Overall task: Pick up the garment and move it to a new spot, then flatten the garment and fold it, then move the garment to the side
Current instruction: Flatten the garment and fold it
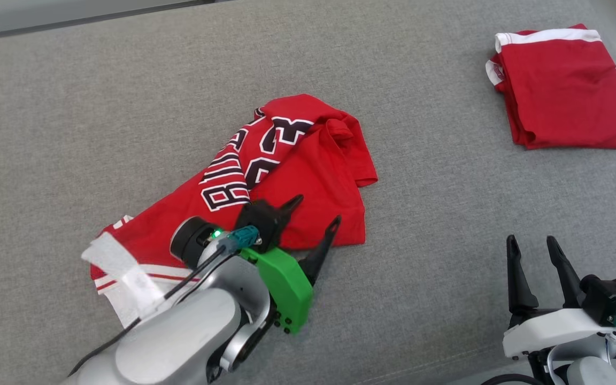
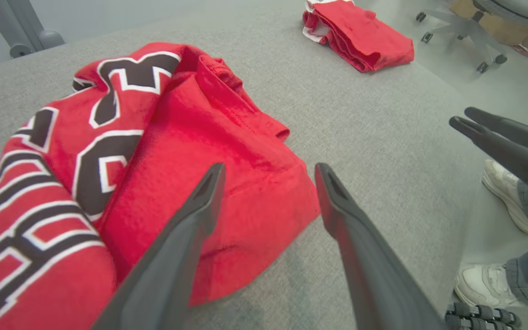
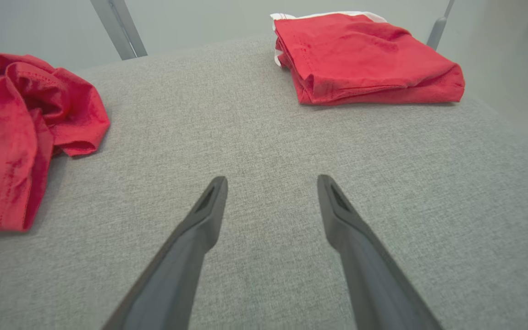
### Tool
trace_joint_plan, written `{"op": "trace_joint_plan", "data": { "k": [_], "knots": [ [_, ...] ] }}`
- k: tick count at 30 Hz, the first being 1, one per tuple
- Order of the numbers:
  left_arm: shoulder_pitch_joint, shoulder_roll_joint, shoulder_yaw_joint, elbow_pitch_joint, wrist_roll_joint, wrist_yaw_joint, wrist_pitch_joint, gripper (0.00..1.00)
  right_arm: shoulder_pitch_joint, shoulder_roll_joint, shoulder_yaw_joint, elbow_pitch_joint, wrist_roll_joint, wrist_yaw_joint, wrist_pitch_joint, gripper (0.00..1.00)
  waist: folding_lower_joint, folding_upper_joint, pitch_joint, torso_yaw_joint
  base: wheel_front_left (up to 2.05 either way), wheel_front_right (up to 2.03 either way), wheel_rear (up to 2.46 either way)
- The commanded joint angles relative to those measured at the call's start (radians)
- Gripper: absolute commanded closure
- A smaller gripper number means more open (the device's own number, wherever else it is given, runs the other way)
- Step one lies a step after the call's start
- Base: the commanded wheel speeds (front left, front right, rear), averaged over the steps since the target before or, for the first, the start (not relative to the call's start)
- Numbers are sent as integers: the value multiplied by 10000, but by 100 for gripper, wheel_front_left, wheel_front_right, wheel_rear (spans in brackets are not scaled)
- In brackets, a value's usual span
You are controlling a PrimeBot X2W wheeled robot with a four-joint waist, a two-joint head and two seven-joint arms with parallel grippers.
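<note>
A crumpled red jersey (image 1: 286,176) with black-and-white lettering lies in a heap on the grey padded table (image 1: 126,107). My left gripper (image 1: 316,209) hovers open over the jersey's lower right part, nothing between its fingers; in the left wrist view the gripper (image 2: 268,172) points at the jersey (image 2: 200,151) and its right corner. My right gripper (image 1: 532,243) stands open at the table's near right, over bare fabric (image 3: 268,151), well apart from the jersey (image 3: 12,137).
A second red garment (image 1: 562,88), folded, with white trim, lies at the far right of the table (image 2: 360,39) (image 3: 365,59). A person's white shoes (image 2: 507,192) and jeans stand beside the table's right side. Office chair wheels (image 2: 484,41) show beyond.
</note>
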Motion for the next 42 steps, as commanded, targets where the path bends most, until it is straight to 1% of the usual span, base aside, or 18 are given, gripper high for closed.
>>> {"op": "trace_joint_plan", "data": {
  "k": [1,4,8,9,10,11,13,14,15,16,23,32,38,42],
  "knots": [
    [-294,-148,-55,400,68,-180,60,0,-98,-31,2,36,110,-13,-11,0,0,0,255,-285,0,0,0],
    [-722,-463,-243,1326,189,-565,153,0,-134,-25,-9,65,188,-13,-11,0,0,0,367,-463,0,0,0],
    [-1009,-587,-421,2178,189,-976,289,0,-163,-27,-55,78,261,-13,-11,0,0,0,461,-600,0,0,0],
    [-1048,-579,-454,2312,220,-1049,275,21,-175,-27,-58,80,282,-13,-11,0,0,0,476,-616,0,0,0],
    [-1060,-596,-455,2447,202,-1107,227,49,-181,-27,-63,80,297,-13,-11,0,0,0,485,-626,0,0,0],
    [-1067,-602,-466,2554,189,-1162,210,57,-179,-28,-75,78,299,-13,-11,0,0,0,492,-627,0,0,0],
    [-1120,-626,-481,2739,190,-1252,149,79,-178,-27,-91,80,311,-13,-11,0,0,0,503,-611,0,0,0],
    [-1135,-646,-474,2834,163,-1275,120,86,-194,-27,-92,92,327,-13,-11,0,0,0,510,-600,0,0,0],
    [-1139,-663,-473,2923,154,-1327,81,91,-216,-27,-78,104,342,-13,-11,0,0,0,515,-590,0,0,0],
    [-1139,-688,-484,3027,139,-1347,78,100,-230,-29,-58,116,356,-13,-11,0,0,0,516,-584,0,0,0],
    [-1112,-928,-479,3452,-8,-1623,-150,100,-296,-29,-69,103,314,-13,-12,0,0,0,493,-567,0,0,0],
    [-1065,-1079,-270,2901,-331,-1781,-407,100,-173,-29,-168,148,208,-13,-12,0,0,0,402,-534,0,0,0],
    [-815,-1148,-209,2074,-363,-1629,-593,100,-159,-29,-161,167,234,-13,-12,0,0,0,344,-555,0,0,0],
    [-759,-1103,-307,1547,-276,-1532,-502,100,-163,-29,-155,180,233,-13,-12,0,0,0,337,-576,0,0,0]
  ]
}}
